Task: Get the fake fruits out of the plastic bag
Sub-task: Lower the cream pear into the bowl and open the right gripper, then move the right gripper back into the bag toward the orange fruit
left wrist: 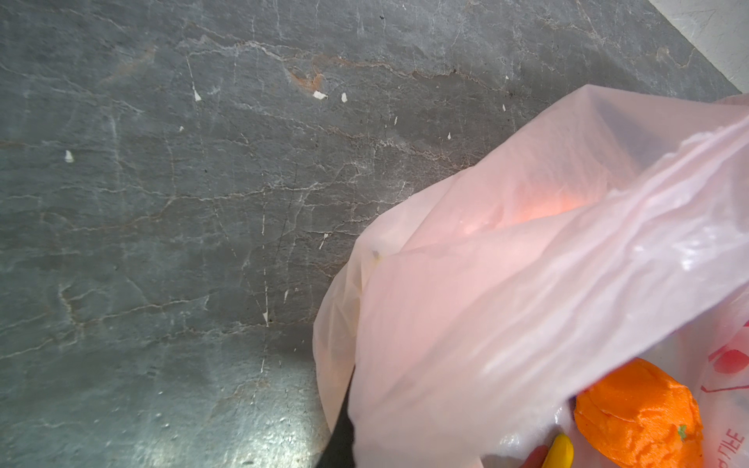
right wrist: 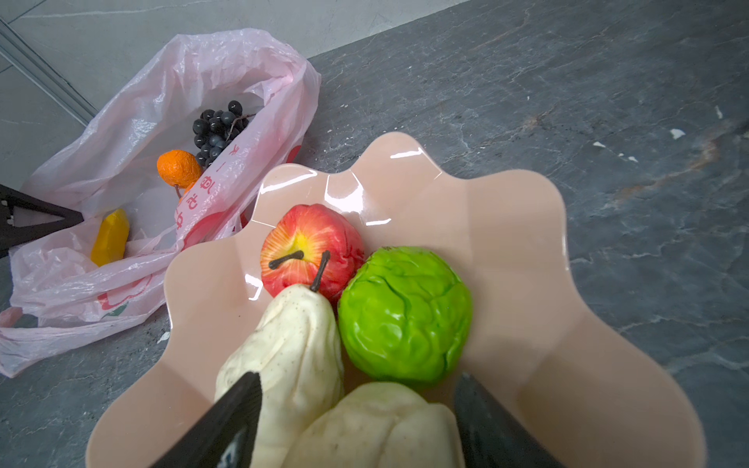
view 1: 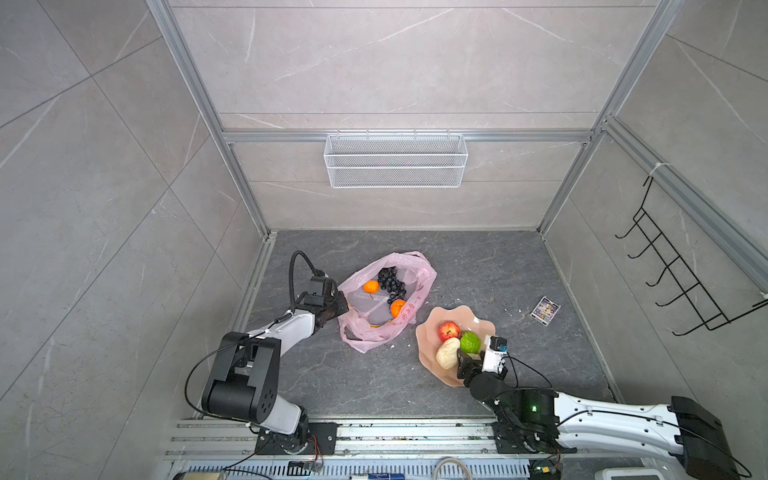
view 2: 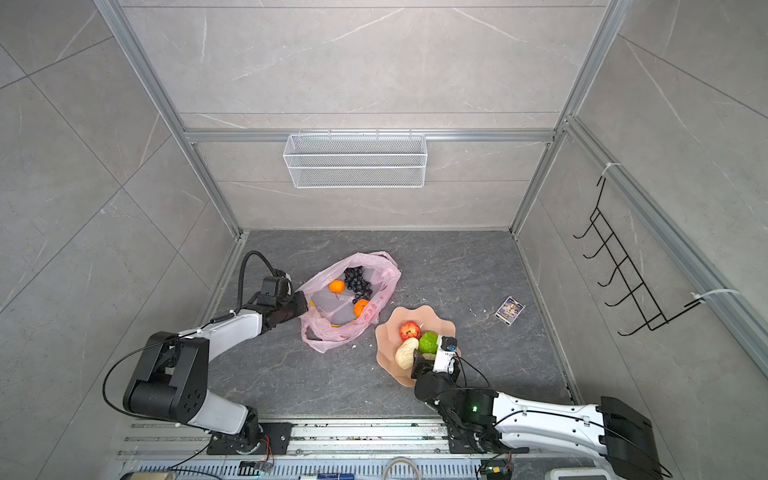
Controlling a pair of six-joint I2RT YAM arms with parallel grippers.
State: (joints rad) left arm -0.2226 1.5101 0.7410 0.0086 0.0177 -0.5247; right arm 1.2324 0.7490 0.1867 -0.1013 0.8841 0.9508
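1. Fake fruits (view 1: 449, 331) lie in two groups. We start at the right gripper (right wrist: 356, 379), whose fingers stand spread on either side of a beige lumpy fruit (right wrist: 377, 425) resting in the peach wavy-edged dish (right wrist: 527, 210). We judge that fruit released, not gripped.
2. Just beyond it in the dish lie a second beige fruit (right wrist: 292, 344), a bumpy green fruit (right wrist: 405, 316) and a red apple (right wrist: 312, 247), packed together.
3. The left gripper (view 1: 338, 305) is pressed together on the rim of the pink plastic bag (view 1: 419, 274), holding its mouth open upward.
4. Inside the bag we see a dark grape bunch (right wrist: 217, 129), one orange (right wrist: 178, 168), another orange (view 1: 397, 307) and one end of a yellow banana (right wrist: 110, 237). The rest of the banana is covered, so we cannot tell its long axis.
5. Key relation: in both top views the bag lies left of the dish and farther back, just beside it. The orange against the printed bag wall is nearest the right fingers, and the banana lies nearest the left pinch. The right arm is the free one, so we judge it must rise clear of the dish and reach over the bag's near wall.
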